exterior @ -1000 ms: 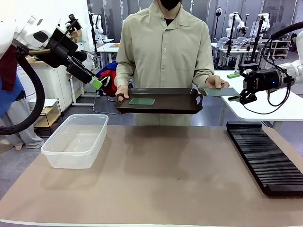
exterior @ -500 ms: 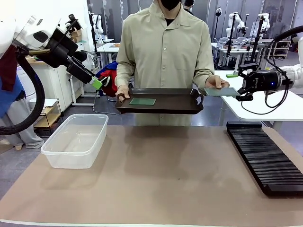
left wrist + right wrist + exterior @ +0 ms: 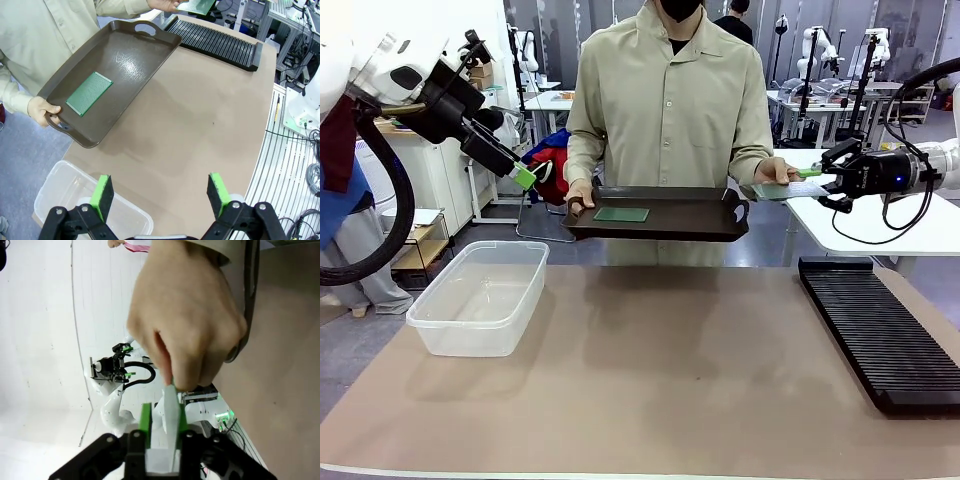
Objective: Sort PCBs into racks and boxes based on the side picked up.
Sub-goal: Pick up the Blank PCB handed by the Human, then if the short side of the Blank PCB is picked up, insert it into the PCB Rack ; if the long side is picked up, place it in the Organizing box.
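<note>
A person across the table holds a dark brown tray with one green PCB lying flat on it; the same PCB lies below the left wrist camera. The person's other hand holds out a second PCB. My right gripper straddles that board's end. Edge-on, this PCB stands between the green pads, against one pad with a narrow gap at the other. My left gripper hangs open and empty high at the left. A clear box sits left, a black rack right.
The brown table mat lies bare between box and rack. From the left wrist, the box is just under my fingers and the rack is far off. A white table stands behind my right arm.
My right gripper has moved left onto the end of the board in the person's hand, and its jaws have narrowed around it. The left arm and the tray stay put.
</note>
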Controlling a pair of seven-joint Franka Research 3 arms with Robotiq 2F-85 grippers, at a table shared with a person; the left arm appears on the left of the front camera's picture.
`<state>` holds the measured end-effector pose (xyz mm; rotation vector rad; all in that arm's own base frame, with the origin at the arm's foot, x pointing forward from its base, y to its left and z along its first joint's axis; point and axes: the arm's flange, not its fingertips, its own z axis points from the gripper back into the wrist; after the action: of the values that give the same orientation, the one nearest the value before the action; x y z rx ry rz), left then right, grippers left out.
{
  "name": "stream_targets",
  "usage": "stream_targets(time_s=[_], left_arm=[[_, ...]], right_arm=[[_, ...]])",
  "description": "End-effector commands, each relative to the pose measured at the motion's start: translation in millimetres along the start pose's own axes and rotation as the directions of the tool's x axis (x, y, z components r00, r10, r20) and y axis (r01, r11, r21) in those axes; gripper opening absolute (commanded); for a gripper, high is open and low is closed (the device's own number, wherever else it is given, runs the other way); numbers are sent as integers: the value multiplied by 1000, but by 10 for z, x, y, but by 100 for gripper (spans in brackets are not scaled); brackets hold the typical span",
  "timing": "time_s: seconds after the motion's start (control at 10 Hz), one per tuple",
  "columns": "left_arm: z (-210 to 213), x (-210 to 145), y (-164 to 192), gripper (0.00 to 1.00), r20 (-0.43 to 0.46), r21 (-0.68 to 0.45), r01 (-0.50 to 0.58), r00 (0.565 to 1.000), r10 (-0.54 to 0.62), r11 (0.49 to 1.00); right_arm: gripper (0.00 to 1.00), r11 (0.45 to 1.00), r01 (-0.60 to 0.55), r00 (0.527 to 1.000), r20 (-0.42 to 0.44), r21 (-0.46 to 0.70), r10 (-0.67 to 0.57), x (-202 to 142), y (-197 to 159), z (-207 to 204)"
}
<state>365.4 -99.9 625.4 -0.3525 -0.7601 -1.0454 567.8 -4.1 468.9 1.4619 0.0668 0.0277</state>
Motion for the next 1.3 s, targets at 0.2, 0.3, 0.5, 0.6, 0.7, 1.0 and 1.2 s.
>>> stream_targets(time_s=[0.2,0.3,0.5,0.6,0.7,1.0,1.2], left_arm=[[4,-10,-6,100,-3,-7,-2,1000,2,1000],[4,-10,-6,100,-3,-7,-2,1000,2,1000],[4,-10,-6,100,-3,-7,-2,1000,2,1000],[4,-10,-6,100,-3,-7,-2,1000,2,1000],[4,-10,-6,100,-3,-7,-2,1000,2,1000],[4,-10,-6,100,-3,-7,-2,1000,2,1000],[4,-10,-6,100,-3,-7,-2,1000,2,1000]], right_arm=[[0,999,31,999,-14,14,-31,11,-15,-24],[0,999,38,999,-16,11,-37,8,-20,-28],[0,1000,28,999,-18,11,-28,10,-23,-26],[0,1000,19,1000,-15,14,-18,5,-18,-21],[0,1000,6,1000,5,-9,-6,12,5,-12],[0,1000,16,1000,-3,-1,-16,10,-24,-12],[0,1000,16,1000,-3,-1,-16,10,-24,-12]])
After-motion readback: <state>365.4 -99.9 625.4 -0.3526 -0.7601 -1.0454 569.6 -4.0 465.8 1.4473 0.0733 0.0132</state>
